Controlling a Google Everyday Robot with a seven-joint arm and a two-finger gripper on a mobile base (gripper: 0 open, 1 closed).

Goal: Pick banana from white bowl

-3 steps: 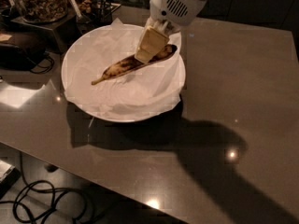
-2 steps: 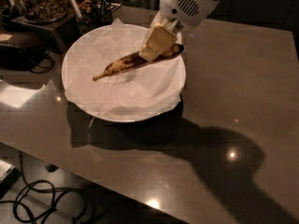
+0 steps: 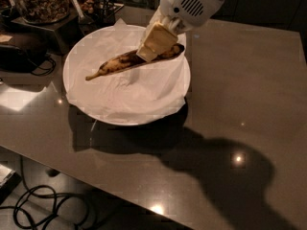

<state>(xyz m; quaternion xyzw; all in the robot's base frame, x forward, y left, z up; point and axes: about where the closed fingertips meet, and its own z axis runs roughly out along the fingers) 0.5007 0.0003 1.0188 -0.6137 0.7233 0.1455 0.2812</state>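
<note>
Gripper around middle of banana over white bowl (shut). Soft fruit cd slip or snap.

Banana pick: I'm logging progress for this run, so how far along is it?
Done: the approach. The gripper holds the banana near its middle, over the white bowl. In hand: the lift, with the banana gripped. Left: carrying it clear of the bowl, since the banana is still over the bowl's paper lining, so nothing is out yet.
</note>
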